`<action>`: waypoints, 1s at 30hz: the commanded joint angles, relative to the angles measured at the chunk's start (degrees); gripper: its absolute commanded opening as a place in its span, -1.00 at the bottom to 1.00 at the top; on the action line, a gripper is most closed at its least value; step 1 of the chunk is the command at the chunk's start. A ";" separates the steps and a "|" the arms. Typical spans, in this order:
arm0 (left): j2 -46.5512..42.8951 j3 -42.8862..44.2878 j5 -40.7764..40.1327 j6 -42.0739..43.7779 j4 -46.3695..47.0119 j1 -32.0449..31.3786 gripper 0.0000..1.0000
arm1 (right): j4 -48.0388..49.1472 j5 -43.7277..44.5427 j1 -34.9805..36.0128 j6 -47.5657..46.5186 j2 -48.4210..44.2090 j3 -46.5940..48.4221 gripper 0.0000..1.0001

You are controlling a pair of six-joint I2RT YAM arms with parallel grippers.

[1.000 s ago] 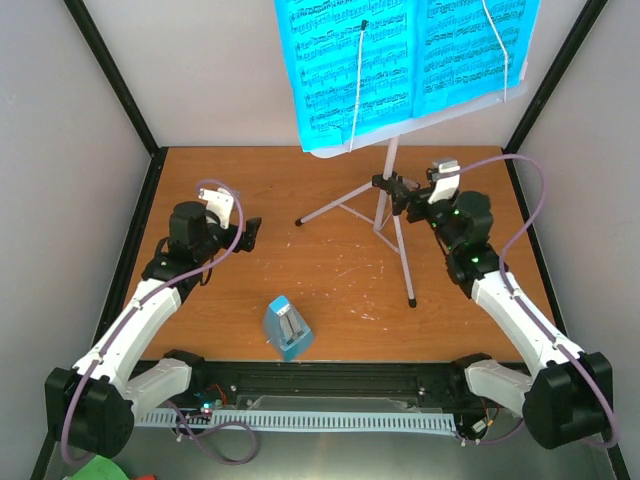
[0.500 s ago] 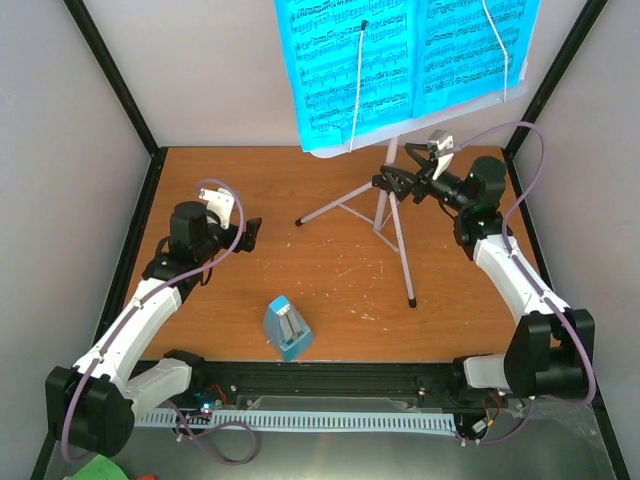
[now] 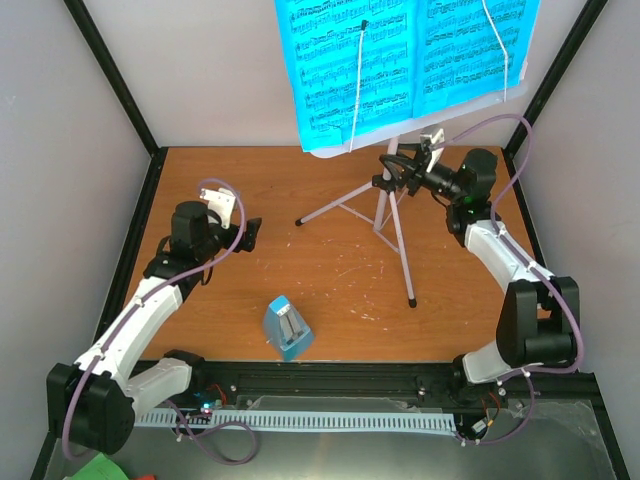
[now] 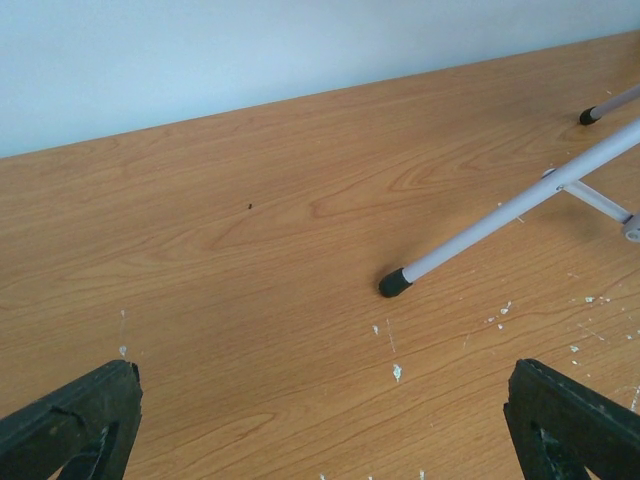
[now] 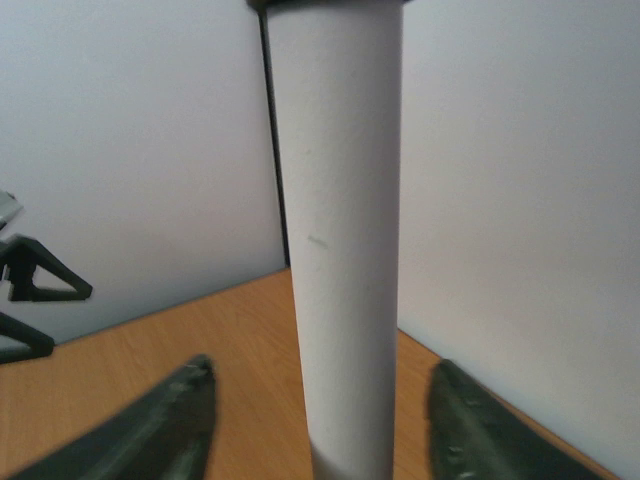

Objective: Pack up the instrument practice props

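The left gripper (image 3: pixel 250 232) is over the left part of the wooden table (image 3: pixel 250 290), well above it and well apart from all the props. In the left wrist view its two dark fingers (image 4: pixel 70 420) sit at the bottom corners with a wide space between them. The jaws are apart and hold nothing; only bare wood with small white marks is under them. In front of this gripper, one leg of the stand ends in a black rubber foot (image 4: pixel 395 283) that rests on the table.

The light-blue metronome (image 3: pixel 287 328) stands upright near the front edge of the table, between the two arms and nearer to the left one. Nothing touches it.

The grey music stand (image 3: pixel 402 255) stands on its three spread legs at the centre-right of the table. The bright-blue sheet-music pages (image 3: pixel 400 65) lie open on its desk, high up against the back wall.

The right gripper (image 3: pixel 400 172) reaches from the right side to the upright pole (image 5: pixel 335 230) of the stand, just above the point where the legs meet. In the right wrist view the pole is between the two fingers (image 5: pixel 150 430), and a gap shows on each side of it. The jaws are apart around the pole and are not closed on it.
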 commanded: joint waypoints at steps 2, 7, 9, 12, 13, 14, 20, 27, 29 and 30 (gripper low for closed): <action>0.76 0.73 -0.62 0.80 0.70 0.42 0.99 | 3.43 -3.51 -0.37 1.54 1.29 2.53 -0.31; 0.65 0.71 -0.64 0.76 0.78 0.42 0.99 | -8.19 -3.07 -0.45 -3.69 0.35 6.56 -0.64; 0.61 0.69 -0.45 0.71 0.80 0.42 0.99 | -10.98 -0.88 -0.46 -6.26 -1.32 6.38 -0.69; 0.61 0.74 -0.10 0.59 0.80 0.42 0.99 | -13.52 5.79 -0.46 -9.16 -4.32 4.62 -0.80; 0.63 0.80 0.02 0.59 0.80 0.42 0.99 | -14.59 9.33 -0.42 -9.21 -5.55 3.98 -0.80; 0.60 0.77 0.11 0.58 0.85 0.42 0.99 | -16.15 12.40 -0.38 -9.11 -6.76 3.64 -0.79; 0.35 0.83 1.15 0.41 0.96 0.42 0.99 | -13.09 32.25 4.77 -6.31 -16.76 -6.01 -0.84; 0.14 0.97 1.82 0.32 0.80 0.42 0.99 | -10.71 54.17 16.38 2.74 -18.15 -7.90 -0.94; -0.21 0.99 1.65 0.32 0.70 0.42 0.99 | -10.57 59.91 19.89 5.21 -16.21 -6.90 -0.95; -0.31 0.97 1.55 0.32 0.72 0.42 0.99 | -10.54 62.53 21.45 6.76 -15.04 -6.24 -0.95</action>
